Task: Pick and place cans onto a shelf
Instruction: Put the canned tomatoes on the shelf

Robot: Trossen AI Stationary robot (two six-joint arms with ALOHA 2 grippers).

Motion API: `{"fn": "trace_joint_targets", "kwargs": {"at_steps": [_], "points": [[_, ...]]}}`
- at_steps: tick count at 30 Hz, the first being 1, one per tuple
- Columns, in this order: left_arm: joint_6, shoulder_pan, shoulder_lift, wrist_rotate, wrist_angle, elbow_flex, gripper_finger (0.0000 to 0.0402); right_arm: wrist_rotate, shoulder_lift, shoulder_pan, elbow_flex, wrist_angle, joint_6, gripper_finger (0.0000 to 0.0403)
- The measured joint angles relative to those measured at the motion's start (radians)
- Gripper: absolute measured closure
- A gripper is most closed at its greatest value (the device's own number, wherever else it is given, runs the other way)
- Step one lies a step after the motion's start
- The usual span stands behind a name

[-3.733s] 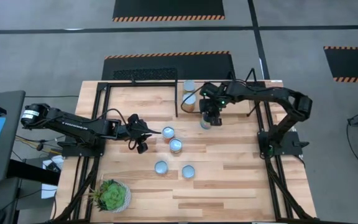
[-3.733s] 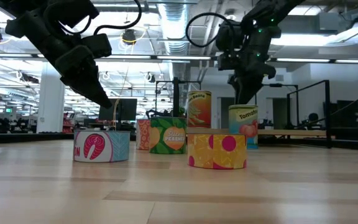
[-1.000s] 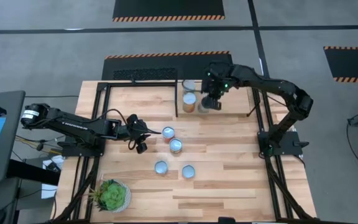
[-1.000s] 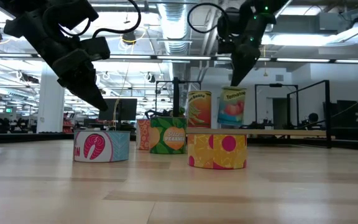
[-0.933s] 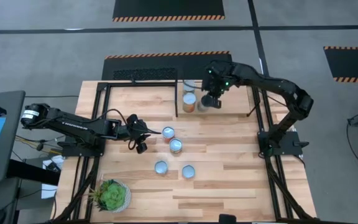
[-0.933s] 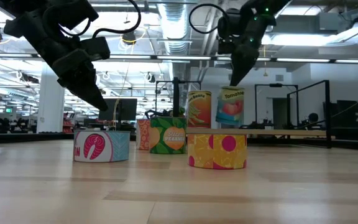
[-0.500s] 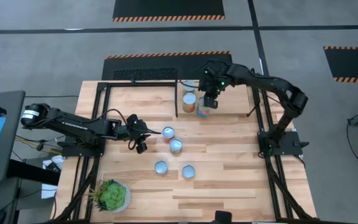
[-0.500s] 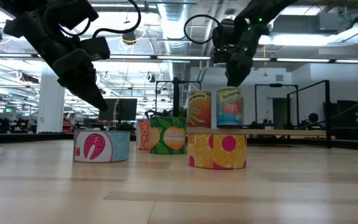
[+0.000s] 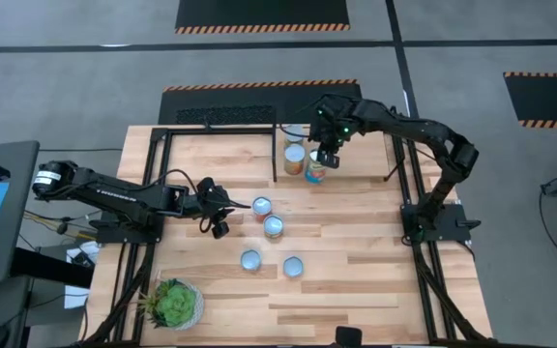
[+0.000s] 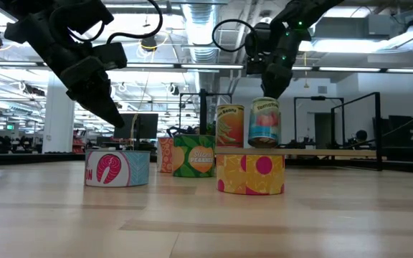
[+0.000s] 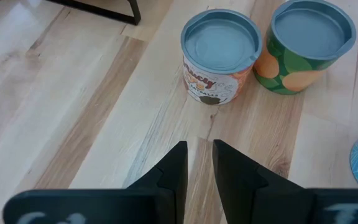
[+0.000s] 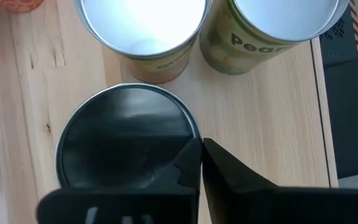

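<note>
The right gripper [image 9: 318,160] pinches the rim of a tall blue-and-yellow-labelled tin can [image 10: 264,122] on the light-wood, black-framed shelf [image 10: 328,153]. The left gripper [image 11: 197,163] waits near an orange-labelled can [image 11: 219,56], fingers nearly together.

bench [image 9: 356,280]: light-wood top lying inside a black rod frame | shelf [image 9: 351,155]: sitting at the bench's far edge, bearing three tall cans | four short cans [image 9: 272,226]: standing directly on the wood in a loose cluster nearer than the shelf | potted plant [image 9: 173,304]: resting at the near-left corner, well apart from the shelf
</note>
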Motion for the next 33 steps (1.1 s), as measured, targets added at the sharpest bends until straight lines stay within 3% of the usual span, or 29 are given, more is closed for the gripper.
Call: {"fn": "trace_joint_targets", "kwargs": {"at_steps": [33], "points": [[0.000,0.000,0.000,0.002,-0.003,0.000,0.0336,0.016,0.003,-0.004,0.089,-0.052,0.002,0.0372]]}}
